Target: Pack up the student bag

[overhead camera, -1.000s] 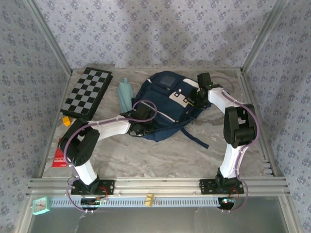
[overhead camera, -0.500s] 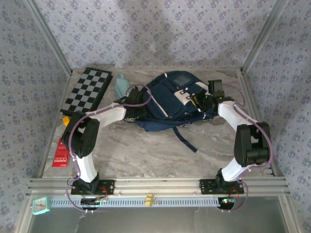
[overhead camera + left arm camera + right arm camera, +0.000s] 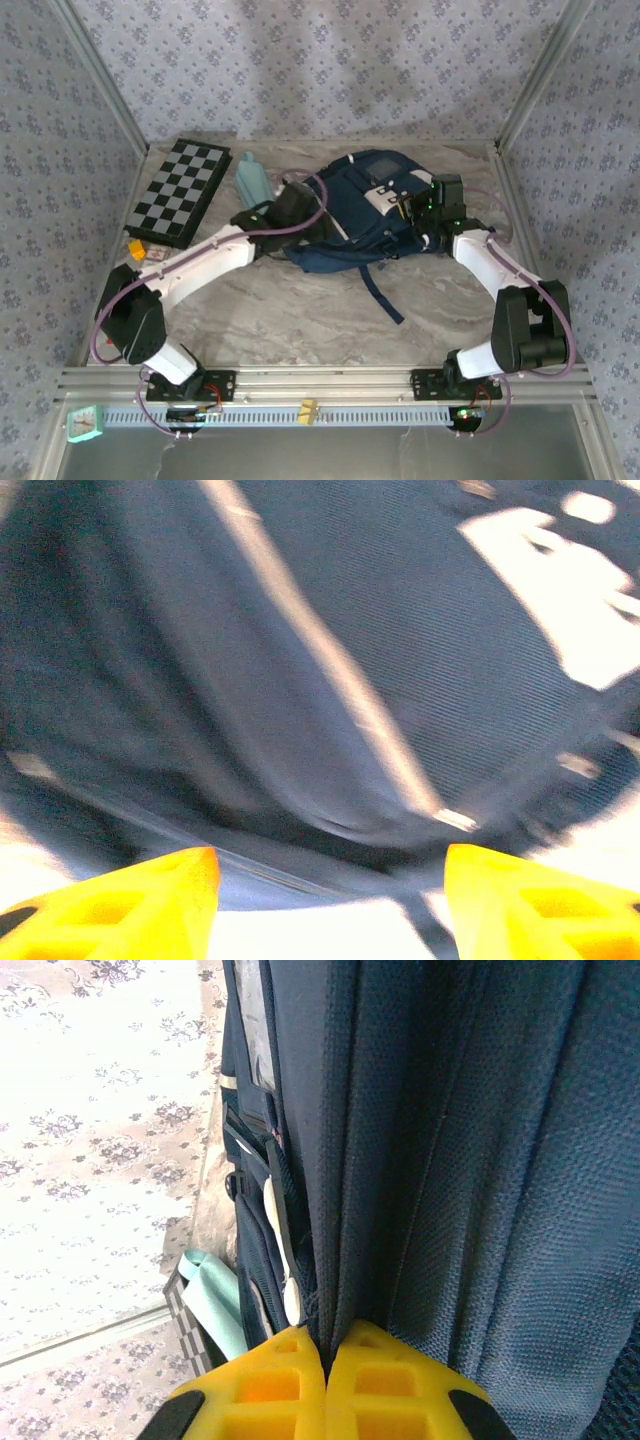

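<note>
The student bag (image 3: 362, 203) lies at the back middle of the table (image 3: 300, 310), 1 dark strap (image 3: 385, 295) trailing forward. The marks on its white patch are too small to read, and the left wrist view is blurred. The right gripper (image 3: 325, 1355) has its 2 yellow fingers pressed together on a fold of the bag. The left gripper (image 3: 325, 905) has its fingers apart beside the bag, holding nothing. A teal cloth pouch and a chessboard (image 3: 181, 192) lie to the left.
</note>
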{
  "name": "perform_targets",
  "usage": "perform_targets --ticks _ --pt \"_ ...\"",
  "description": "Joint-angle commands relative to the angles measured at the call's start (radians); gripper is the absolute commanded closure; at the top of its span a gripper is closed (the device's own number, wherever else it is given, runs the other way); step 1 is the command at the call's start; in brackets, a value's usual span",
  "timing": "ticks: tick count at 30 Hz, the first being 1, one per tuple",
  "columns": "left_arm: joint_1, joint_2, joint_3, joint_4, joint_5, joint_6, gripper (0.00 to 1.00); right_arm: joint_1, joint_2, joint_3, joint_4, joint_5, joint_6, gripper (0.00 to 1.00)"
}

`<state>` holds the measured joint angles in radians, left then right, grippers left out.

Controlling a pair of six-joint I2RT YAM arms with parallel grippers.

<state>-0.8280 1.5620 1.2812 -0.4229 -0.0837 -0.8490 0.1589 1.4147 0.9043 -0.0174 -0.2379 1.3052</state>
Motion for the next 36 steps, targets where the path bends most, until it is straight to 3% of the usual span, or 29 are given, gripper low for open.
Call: perform_targets --ticks 1,8,13,16,22,24,29,31,36 --pt "-0.072 0.074 0.081 0.015 0.033 -0.084 0.38 0.005 -0.067 0.018 0.149 0.017 0.067 1.0" --pt "-0.189 0.336 0.341 0.026 0.044 -0.058 0.37 0.001 -0.126 0.005 0.141 0.039 0.108 1.0" --pt "-0.163 0.421 0.381 0.049 0.008 -0.019 0.37 -0.04 -0.166 -0.008 0.13 0.006 0.135 1.0" --pt "-0.126 0.438 0.383 0.086 -0.03 0.091 0.38 -0.055 -0.19 -0.034 0.161 -0.014 0.167 1.0" --pt "-0.057 0.424 0.389 0.104 0.015 0.274 0.39 -0.02 -0.193 -0.026 0.162 0.016 0.189 1.0" --pt "-0.062 0.397 0.382 0.081 0.025 0.267 0.39 -0.011 -0.183 -0.02 0.159 0.035 0.188 1.0" --pt "-0.105 0.406 0.448 -0.069 0.009 0.101 0.4 0.003 -0.156 -0.022 0.163 0.065 0.197 1.0" --pt "-0.125 0.42 0.459 -0.06 0.003 0.107 0.41 0.008 -0.147 -0.02 0.169 0.069 0.197 1.0" --pt "-0.149 0.52 0.621 -0.233 -0.094 0.114 0.46 0.014 -0.14 -0.024 0.162 0.077 0.197 1.0"
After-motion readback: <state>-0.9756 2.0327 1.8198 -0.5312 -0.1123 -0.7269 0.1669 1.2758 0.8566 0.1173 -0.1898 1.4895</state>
